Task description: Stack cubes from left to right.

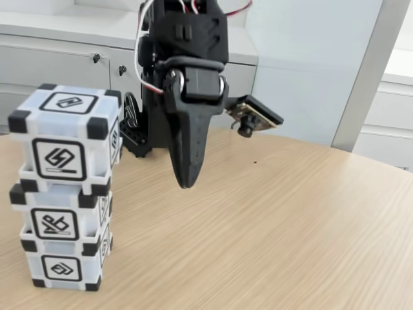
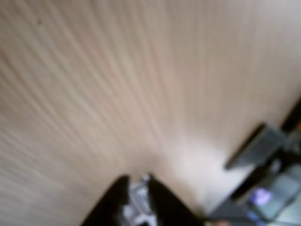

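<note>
Fixed view, left to right: all three cubes sit in one column at the near-left edge of the table (image 1: 290, 219). Bottom cube (image 1: 64, 263), middle cube (image 1: 59, 218), top cube (image 1: 68, 139); the top one sits slightly skewed and offset to the right of the two below.

Right of the stack and farther back, the gripper (image 1: 187, 184) hangs tip-down above bare wood, well apart from the cubes. Fingers look pressed together with nothing between them, so clenched and empty. The wrist view is blurred: fingertips (image 2: 123, 186) over bare wood grain.

Judgement: stack looks complete. The key relation is that the column's long axis is vertical, left of and nearer than the gripper, so any leftward sweep risks clipping the offset top cube.
</note>
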